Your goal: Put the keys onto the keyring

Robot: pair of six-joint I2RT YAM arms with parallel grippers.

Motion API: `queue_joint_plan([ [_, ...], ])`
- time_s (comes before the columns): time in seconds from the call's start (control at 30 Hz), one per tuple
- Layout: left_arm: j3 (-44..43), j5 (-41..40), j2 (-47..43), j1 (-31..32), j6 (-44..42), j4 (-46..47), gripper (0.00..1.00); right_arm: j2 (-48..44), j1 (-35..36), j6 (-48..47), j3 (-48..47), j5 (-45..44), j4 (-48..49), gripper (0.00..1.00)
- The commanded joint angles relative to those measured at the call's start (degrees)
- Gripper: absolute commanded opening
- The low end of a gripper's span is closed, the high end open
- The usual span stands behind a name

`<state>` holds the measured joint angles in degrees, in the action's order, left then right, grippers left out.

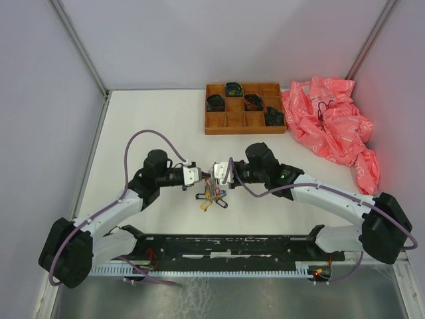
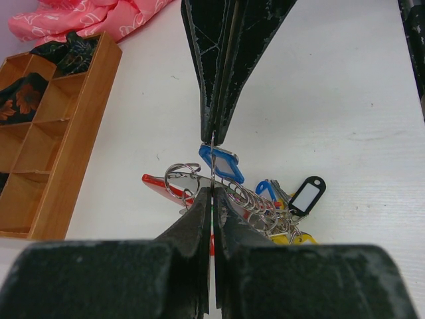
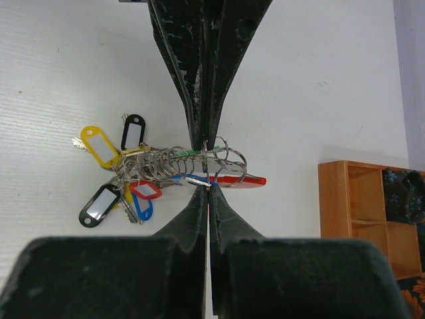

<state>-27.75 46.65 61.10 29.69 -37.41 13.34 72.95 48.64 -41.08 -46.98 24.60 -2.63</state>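
Note:
Both grippers meet tip to tip at the table's middle. My left gripper [image 1: 198,176] and right gripper [image 1: 216,174] are both shut on a thin silvery keyring [image 2: 212,166], held edge-on between them well above the table. In the left wrist view my left gripper [image 2: 212,194] is below and the right gripper [image 2: 214,136] above. In the right wrist view my right gripper [image 3: 208,189] is below and the left gripper [image 3: 204,143] above. The keys [image 3: 109,173] hang in a bunch with yellow, black, red and blue tags, several small rings and a red strap [image 3: 246,180].
A brown wooden compartment tray [image 1: 208,113] with dark coiled items [image 1: 216,102] stands at the back centre. A crumpled pink cloth [image 1: 332,123] lies at the back right. A black rail [image 1: 232,246] runs along the near edge between the arm bases.

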Motion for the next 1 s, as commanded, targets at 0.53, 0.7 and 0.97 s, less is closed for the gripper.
queue_joint_plan([
  [0.53, -0.6, 1.1, -1.5, -0.1, -2.1, 2.5, 0.03, -0.3, 0.7, 0.3, -0.7, 0.1, 1.0, 0.01],
  [0.7, -0.6, 1.1, -1.4, -0.1, -2.1, 2.5, 0.03, 0.1, 0.8, 0.5, -0.8, 0.4, 0.8, 0.01],
  [0.97, -0.5, 0.9, -1.6, 0.0, -1.9, 2.6, 0.03, 0.3, 0.9, 1.2, -1.2, 0.4, 0.2, 0.01],
])
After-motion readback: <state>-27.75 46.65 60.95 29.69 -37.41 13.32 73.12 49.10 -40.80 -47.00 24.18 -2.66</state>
